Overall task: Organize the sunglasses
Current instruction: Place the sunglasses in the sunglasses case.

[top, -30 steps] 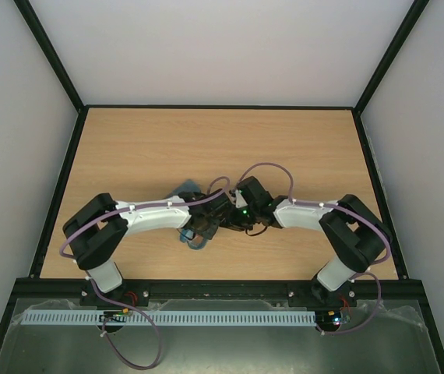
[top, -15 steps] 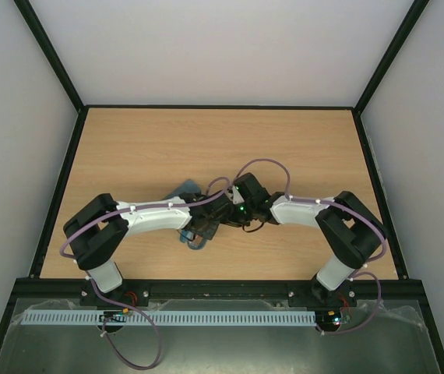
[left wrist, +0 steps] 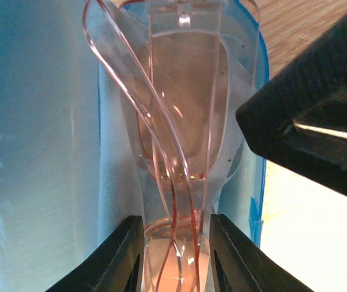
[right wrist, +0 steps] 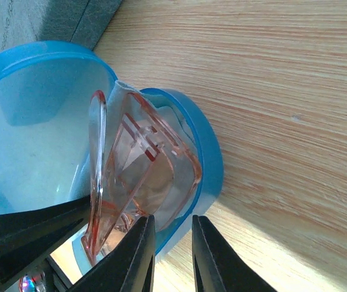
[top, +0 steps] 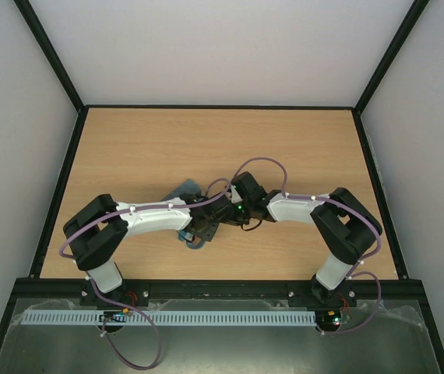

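The left gripper [left wrist: 175,231] pinches one end of the red-pink sunglasses [left wrist: 182,121], its two fingers pressed against the translucent frame. This single folded pair stands on edge, and its long axis runs straight away from those fingers, along the length of the one open blue case [left wrist: 39,152]. It sits in the shallower shell, with the lid's pale blue hollow rising beside it. The right gripper [right wrist: 172,222] comes in from the other side. Its fingers stand only a narrow gap apart at the case's blue rim, and whether they bear on that rim cannot be told. Farther off, just beyond the blue lid, lies one darker grey-green case [right wrist: 39,18] on the wooden table [right wrist: 283,91].
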You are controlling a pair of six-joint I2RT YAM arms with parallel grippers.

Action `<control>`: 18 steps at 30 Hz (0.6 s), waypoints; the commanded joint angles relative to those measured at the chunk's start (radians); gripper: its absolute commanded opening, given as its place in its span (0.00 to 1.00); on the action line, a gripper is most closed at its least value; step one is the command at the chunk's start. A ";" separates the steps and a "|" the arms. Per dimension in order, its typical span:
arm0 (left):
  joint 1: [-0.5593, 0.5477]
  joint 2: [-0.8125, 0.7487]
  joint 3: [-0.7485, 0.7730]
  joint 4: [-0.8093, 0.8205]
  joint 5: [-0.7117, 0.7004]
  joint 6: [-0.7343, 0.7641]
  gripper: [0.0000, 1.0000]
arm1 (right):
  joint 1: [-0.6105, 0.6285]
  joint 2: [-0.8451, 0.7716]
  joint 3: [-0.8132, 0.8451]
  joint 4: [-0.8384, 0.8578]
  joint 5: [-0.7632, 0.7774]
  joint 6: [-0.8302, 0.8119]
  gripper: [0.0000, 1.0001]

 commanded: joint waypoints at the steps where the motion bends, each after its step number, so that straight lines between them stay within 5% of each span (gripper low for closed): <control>1: -0.017 -0.034 0.028 -0.047 -0.005 -0.003 0.34 | 0.008 0.015 0.021 -0.029 0.003 -0.014 0.19; 18: -0.043 -0.145 0.110 -0.144 0.011 -0.051 0.39 | 0.007 -0.001 0.019 -0.031 0.000 -0.020 0.19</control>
